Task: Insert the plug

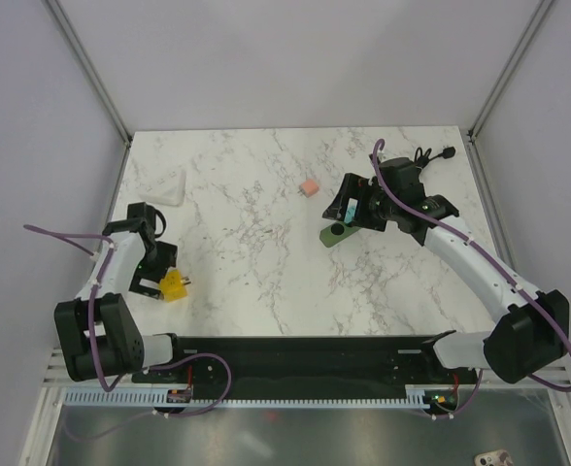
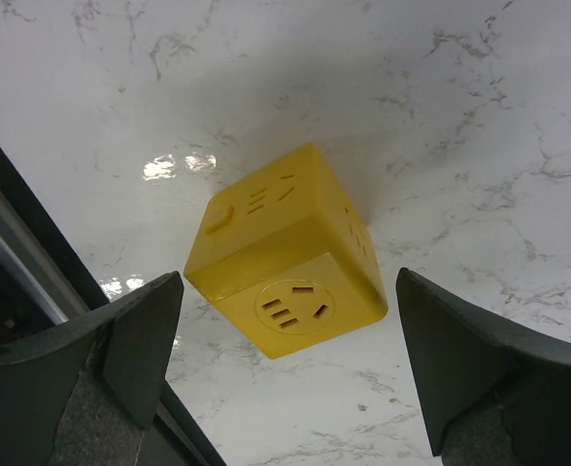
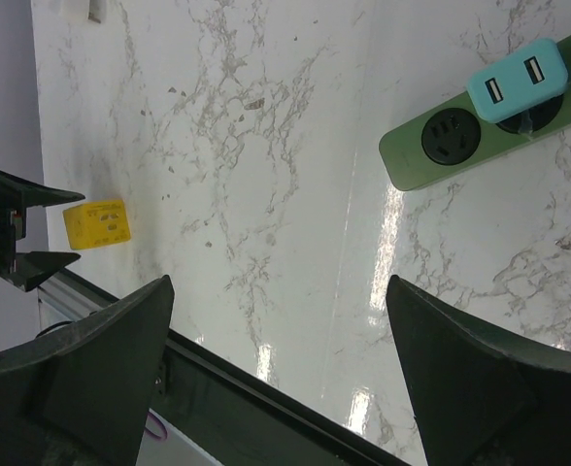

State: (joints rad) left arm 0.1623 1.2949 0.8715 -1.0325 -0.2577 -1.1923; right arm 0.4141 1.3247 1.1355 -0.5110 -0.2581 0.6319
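A yellow cube socket (image 1: 174, 284) lies on the marble table near the front left. In the left wrist view the cube (image 2: 285, 262) sits just ahead of my open left gripper (image 2: 290, 383), which holds nothing; a round socket face points toward the camera. A green power strip (image 1: 335, 235) lies right of centre with a cyan USB adapter (image 1: 349, 209) sitting in it. My right gripper (image 3: 281, 379) is open and empty, raised above the table by the strip (image 3: 439, 146) and the adapter (image 3: 517, 80). The cube also shows far off in the right wrist view (image 3: 96, 223).
A small pink block (image 1: 310, 187) lies near the table's middle back. A white object (image 1: 167, 187) sits at the back left. A black cable (image 1: 429, 155) lies at the back right. A black rail (image 1: 305, 354) runs along the near edge.
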